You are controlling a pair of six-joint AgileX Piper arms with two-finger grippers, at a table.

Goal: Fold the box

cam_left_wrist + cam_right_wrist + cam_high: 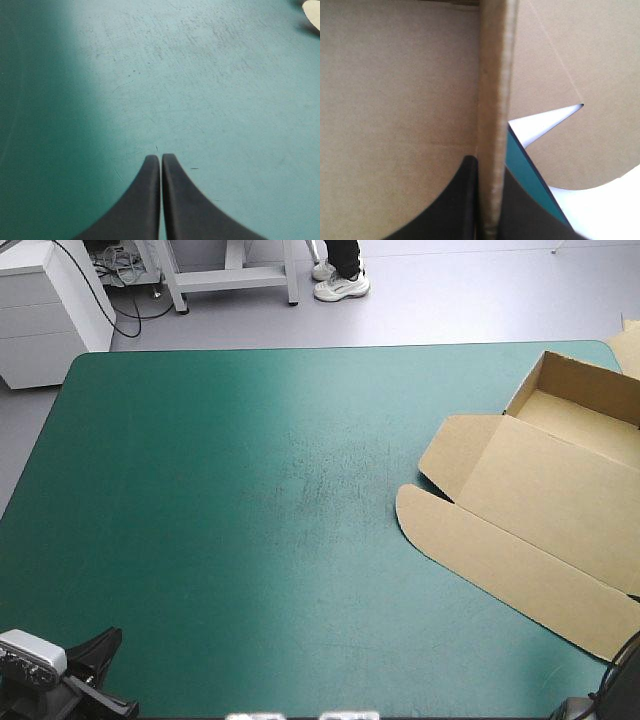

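**Entry: brown box, part-formed — risks noted at the grip**

Location: the box [545, 510] lay at the right side of the surface [250, 520], on the teal-green cover, reaching to the right edge. Its far part stood as an open tray with walls raised; the lid and its rounded flaps lay flat, pointing toward the middle.

My right end effector [487, 162]: clamped on a thin edge of the board, which stood up between my black fingers with one finger on each face.

My left end effector [161, 157]: fingers pressed together on nothing, over bare cover and well apart from the box.

Hazards, as I judged them:
- The hold was on an edge only, so a pull across the sheet could have let it slide out.
- Nothing braced the box. Lifting the panel might have dragged the whole sheet, possibly over the right edge.
- Bending away from a score line risked a stray crease.
- The raised walls — whether tucked I could not tell — might have sprung open under a tug.
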